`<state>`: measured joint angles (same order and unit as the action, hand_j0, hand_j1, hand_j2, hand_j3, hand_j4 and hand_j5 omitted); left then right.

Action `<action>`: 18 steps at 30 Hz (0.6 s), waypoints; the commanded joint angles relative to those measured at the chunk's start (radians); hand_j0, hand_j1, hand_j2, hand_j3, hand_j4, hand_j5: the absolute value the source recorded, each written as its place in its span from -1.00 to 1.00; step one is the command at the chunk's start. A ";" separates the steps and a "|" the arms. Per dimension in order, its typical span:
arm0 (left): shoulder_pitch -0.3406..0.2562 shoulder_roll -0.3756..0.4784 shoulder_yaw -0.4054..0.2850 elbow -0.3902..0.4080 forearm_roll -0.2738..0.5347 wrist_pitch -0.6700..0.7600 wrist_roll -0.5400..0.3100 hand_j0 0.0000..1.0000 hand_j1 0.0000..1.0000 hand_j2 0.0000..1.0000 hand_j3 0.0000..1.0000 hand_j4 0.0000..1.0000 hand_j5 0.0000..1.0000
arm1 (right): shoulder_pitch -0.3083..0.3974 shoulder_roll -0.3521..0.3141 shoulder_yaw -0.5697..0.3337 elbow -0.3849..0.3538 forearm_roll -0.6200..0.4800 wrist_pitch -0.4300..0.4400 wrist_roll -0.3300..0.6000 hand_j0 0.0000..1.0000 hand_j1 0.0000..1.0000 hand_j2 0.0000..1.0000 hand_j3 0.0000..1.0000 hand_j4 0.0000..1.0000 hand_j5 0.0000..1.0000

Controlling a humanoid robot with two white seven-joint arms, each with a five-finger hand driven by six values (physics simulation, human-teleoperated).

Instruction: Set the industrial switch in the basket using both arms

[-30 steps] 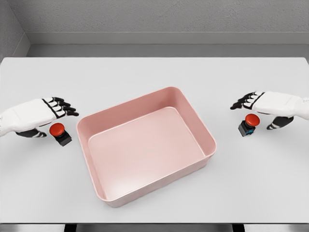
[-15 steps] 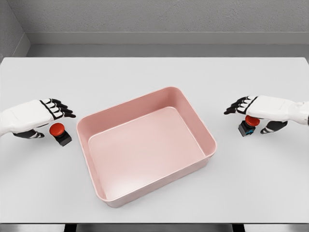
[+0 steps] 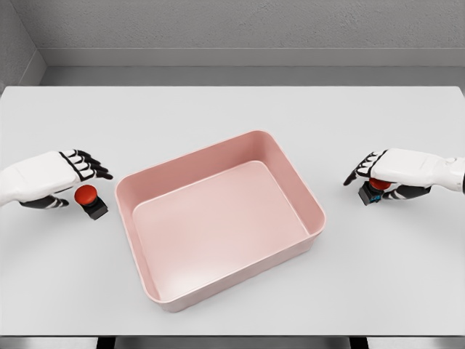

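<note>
Two industrial switches, each a red mushroom button on a black base, stand on the white table on either side of a pink basket [image 3: 196, 156]. The left switch [image 3: 88, 196] sits just off the basket's left wall. My left hand [image 3: 78, 180] hovers over and slightly left of it, fingers extended and holding nothing. The right switch [image 3: 370, 193] stands on the table to the right of the basket. My right hand [image 3: 370, 185] covers its button, fingers curled down over the top and the thumb against its right side. Only its base and a sliver of red show.
The basket is a shallow rectangular tray, turned at an angle, with nothing inside. The white table [image 3: 232, 109] stretches back to a grey wall, and its front edge runs along the bottom of the view.
My right hand has dropped onto the right switch and its fingers have curled around it, hiding the red button. My left hand has shifted slightly left and lower; both switches stay put.
</note>
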<state>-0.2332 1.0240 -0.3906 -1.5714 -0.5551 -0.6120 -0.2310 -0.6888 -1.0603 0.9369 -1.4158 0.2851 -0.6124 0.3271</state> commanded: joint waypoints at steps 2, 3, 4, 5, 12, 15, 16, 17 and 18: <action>0.006 0.002 0.001 -0.009 0.006 0.001 0.006 0.73 0.73 0.73 0.73 0.73 0.73 | 0.000 -0.001 -0.001 0.000 -0.006 0.002 0.000 0.36 0.36 0.36 0.36 0.36 0.36; 0.012 0.002 0.001 -0.012 0.006 0.001 0.006 0.73 0.73 0.73 0.73 0.73 0.73 | 0.000 -0.001 -0.001 0.001 -0.006 0.002 0.001 0.32 0.32 0.32 0.32 0.32 0.32; 0.014 0.002 0.001 -0.015 0.006 0.001 0.006 0.73 0.73 0.73 0.73 0.73 0.73 | 0.000 -0.003 -0.001 0.003 -0.006 0.002 0.003 0.28 0.28 0.28 0.28 0.28 0.28; 0.014 0.002 -0.001 -0.015 0.006 0.001 0.007 0.73 0.73 0.73 0.73 0.73 0.73 | 0.000 -0.003 -0.001 0.003 -0.006 0.002 0.003 0.23 0.23 0.23 0.23 0.23 0.23; 0.025 0.004 0.001 -0.013 0.004 0.001 0.006 0.73 0.73 0.73 0.73 0.73 0.73 | -0.002 -0.003 -0.001 0.003 -0.006 0.002 0.007 0.04 0.04 0.04 0.04 0.04 0.04; 0.026 0.004 0.001 -0.015 0.004 0.001 0.006 0.73 0.73 0.73 0.73 0.73 0.73 | -0.003 -0.004 -0.003 0.003 -0.006 0.002 0.007 -0.04 -0.04 -0.04 -0.04 -0.04 -0.04; 0.026 0.004 0.001 -0.015 0.004 0.001 0.006 0.73 0.73 0.73 0.73 0.73 0.73 | -0.003 -0.004 -0.003 0.003 -0.006 0.002 0.007 -0.04 -0.04 -0.04 -0.04 -0.04 -0.04; 0.028 0.004 0.001 -0.015 0.004 0.001 0.006 0.73 0.73 0.73 0.73 0.73 0.73 | -0.006 -0.004 -0.004 0.003 -0.006 0.002 0.007 -0.04 -0.04 -0.04 -0.04 -0.04 -0.04; 0.028 0.004 0.001 -0.016 0.004 0.001 0.006 0.73 0.73 0.73 0.73 0.73 0.73 | -0.006 -0.006 -0.009 0.003 -0.006 0.002 0.007 -0.04 -0.04 -0.04 -0.04 -0.04 -0.04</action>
<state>-0.2056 1.0265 -0.3900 -1.5865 -0.5566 -0.6120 -0.2255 -0.6964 -1.0639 0.9326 -1.4126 0.2855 -0.6126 0.3348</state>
